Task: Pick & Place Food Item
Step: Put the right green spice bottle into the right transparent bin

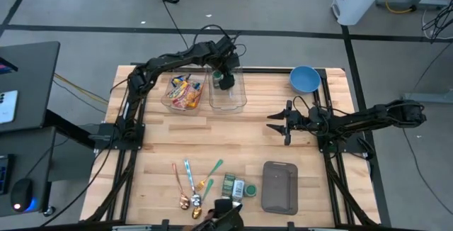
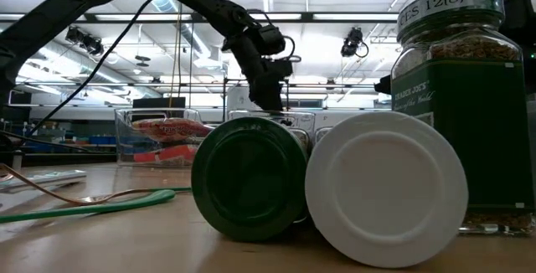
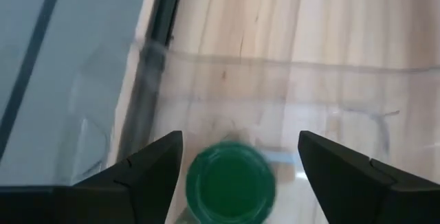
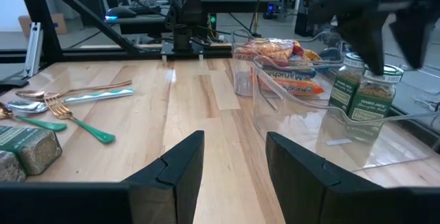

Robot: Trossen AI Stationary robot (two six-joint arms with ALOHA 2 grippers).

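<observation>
Inside the clear bin at the desk's far side stands a green-lidded spice jar, the left hand spread open just above it. Release looks underway; next comes a straight lift clear. The jar's base is cut off. The right hand waits mid-desk, empty, fingers parted.

Two clear bins side by side at table's far edge. Left bin holds snack packets. Right bin holds jar at its far end, left gripper directly above it. Bowl at far right corner. Right gripper over mid-table, right of centre. Cutlery near front edge, spice jars right of it, lidded tray further right.
</observation>
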